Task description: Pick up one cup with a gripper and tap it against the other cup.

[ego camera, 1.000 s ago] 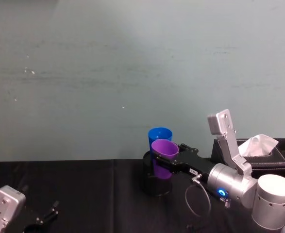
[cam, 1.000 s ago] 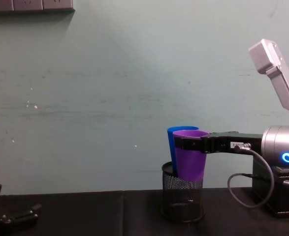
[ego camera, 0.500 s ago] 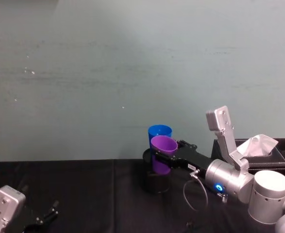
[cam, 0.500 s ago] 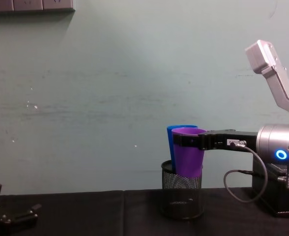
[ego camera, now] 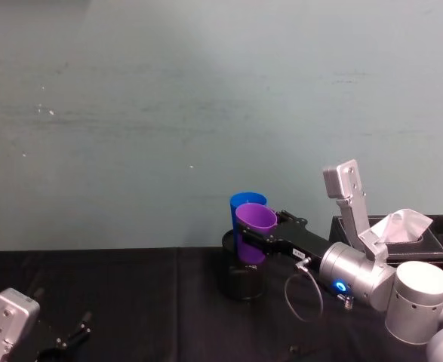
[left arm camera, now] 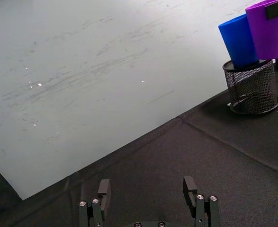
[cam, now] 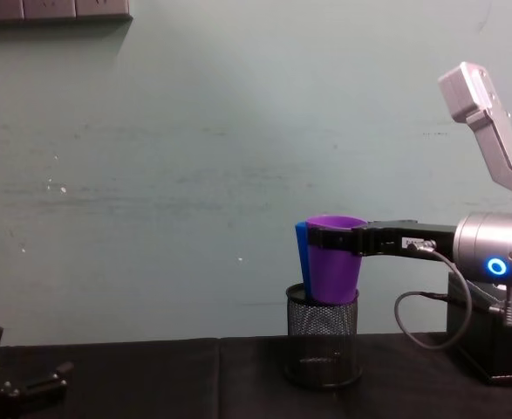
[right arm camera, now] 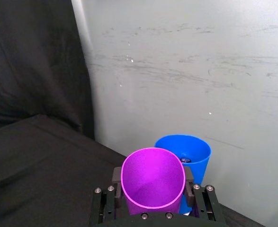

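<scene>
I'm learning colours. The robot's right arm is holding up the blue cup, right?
No. The right gripper is holding up the purple cup, as the right wrist view shows; the blue cup stands beside it. The left gripper is parked low left.

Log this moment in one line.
right gripper: shut on purple cup | purple cup: lifted, beside blue cup, contact unclear | left gripper: open, parked

The purple tumbler (cam: 332, 269), smooth and tapered, hangs upright with its mouth facing up, clamped just below the rim by the right claw (cam: 332, 237). The bright blue tumbler (right arm camera: 195, 147) stands upright in a black mesh holder (cam: 324, 345), just behind the purple one. Their sides seem to touch.
</scene>
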Robot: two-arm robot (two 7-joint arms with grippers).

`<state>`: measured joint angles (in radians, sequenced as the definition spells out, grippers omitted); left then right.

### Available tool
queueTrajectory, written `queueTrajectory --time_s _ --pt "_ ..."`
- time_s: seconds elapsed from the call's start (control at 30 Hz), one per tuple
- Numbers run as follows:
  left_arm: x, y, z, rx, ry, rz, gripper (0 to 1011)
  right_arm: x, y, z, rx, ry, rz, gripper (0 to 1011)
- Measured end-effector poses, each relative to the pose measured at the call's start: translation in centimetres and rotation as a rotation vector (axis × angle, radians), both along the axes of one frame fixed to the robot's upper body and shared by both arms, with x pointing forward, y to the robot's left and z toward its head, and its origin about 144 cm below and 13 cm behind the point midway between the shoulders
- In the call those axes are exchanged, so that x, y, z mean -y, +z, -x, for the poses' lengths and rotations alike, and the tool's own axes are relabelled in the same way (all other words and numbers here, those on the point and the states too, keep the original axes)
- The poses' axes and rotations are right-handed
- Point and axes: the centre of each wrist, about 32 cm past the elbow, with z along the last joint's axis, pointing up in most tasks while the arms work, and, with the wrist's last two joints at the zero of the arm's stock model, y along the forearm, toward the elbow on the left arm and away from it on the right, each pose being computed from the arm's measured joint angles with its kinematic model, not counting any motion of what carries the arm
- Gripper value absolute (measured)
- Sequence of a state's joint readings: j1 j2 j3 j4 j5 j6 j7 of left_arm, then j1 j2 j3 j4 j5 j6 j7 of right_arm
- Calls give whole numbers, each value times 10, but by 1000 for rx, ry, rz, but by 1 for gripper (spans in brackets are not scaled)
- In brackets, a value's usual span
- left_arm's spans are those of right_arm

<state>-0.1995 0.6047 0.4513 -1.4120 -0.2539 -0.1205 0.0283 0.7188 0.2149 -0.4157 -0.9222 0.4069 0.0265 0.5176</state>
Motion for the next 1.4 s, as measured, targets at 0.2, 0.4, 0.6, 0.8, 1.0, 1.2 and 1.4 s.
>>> queueTrajectory --time_s 0.2,0.4,0.6,0.8,1.0,1.2,1.4 --pt "0 0 0 0 0 0 1000 0 2 -2 4 1 -1 735" --pt "0 0 0 0 0 0 1000 -1 2 -3 -2 2 1 735" --pt "0 0 0 0 0 0 1000 -2 2 -4 -9 5 1 734" --pt "0 0 0 0 0 0 1000 -2 2 -4 -9 5 1 735" --pt "0 0 0 0 0 0 1000 -2 2 -4 -8 5 1 735" --pt "0 0 0 0 0 0 1000 -2 2 -4 -8 5 2 735" --pt "0 0 0 0 0 0 1000 -2 2 -4 -8 5 2 734"
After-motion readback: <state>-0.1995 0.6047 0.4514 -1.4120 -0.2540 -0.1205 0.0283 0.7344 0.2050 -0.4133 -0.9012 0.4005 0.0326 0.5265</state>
